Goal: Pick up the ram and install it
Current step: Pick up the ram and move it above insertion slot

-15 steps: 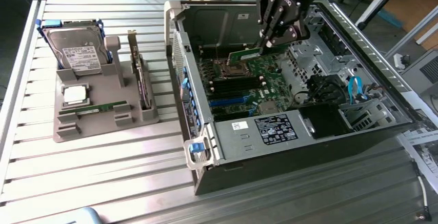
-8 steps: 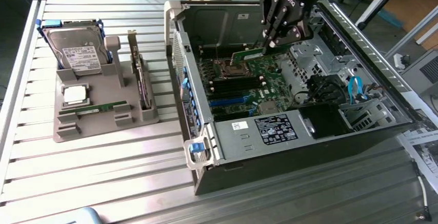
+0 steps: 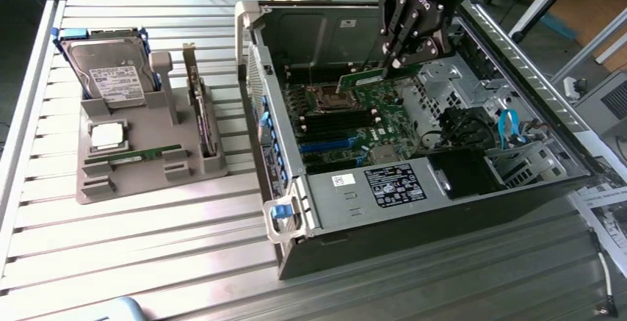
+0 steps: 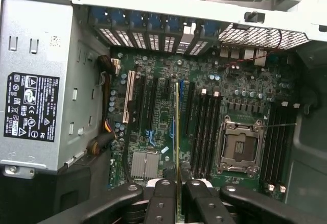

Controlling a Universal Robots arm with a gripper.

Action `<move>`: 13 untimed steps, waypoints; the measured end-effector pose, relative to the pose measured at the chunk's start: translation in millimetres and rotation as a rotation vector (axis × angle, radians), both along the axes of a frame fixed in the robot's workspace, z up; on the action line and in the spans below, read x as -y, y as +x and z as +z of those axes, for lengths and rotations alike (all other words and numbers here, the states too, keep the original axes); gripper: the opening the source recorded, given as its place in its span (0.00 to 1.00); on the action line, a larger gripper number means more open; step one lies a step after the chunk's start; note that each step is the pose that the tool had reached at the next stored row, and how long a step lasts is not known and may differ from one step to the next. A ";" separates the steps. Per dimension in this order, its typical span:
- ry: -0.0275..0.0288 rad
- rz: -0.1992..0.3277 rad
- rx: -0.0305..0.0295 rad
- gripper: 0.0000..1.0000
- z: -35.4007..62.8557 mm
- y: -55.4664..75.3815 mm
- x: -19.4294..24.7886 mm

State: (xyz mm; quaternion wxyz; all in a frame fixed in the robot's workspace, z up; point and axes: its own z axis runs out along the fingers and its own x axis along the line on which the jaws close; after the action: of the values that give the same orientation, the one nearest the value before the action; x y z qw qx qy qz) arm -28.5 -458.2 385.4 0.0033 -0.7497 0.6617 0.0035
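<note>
The hand (image 3: pixel 397 64) is drawn narrow and grips the ram (image 3: pixel 360 82), its black fingers (image 4: pixel 162 198) pinching the thin green board edge-on above the green motherboard (image 4: pixel 163 117) inside the open metal computer case (image 3: pixel 392 240). In the exterior view, hand and ram sit at about two o'clock from the grey moulded holder (image 3: pixel 147 181) on the ribbed aluminium tabletop (image 3: pixel 147 247). A second green stick (image 3: pixel 132 156) stands on its long edge in that holder. A black label (image 3: pixel 397 185) in the case carries white print too small to read
</note>
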 end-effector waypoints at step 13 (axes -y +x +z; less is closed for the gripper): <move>0.0000 0.000 0.0000 0.14 -1.2 14.4 0.0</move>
State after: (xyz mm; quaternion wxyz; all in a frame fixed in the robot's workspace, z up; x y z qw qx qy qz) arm -14.1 -458.2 384.2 0.0033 -0.7497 0.6617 0.0035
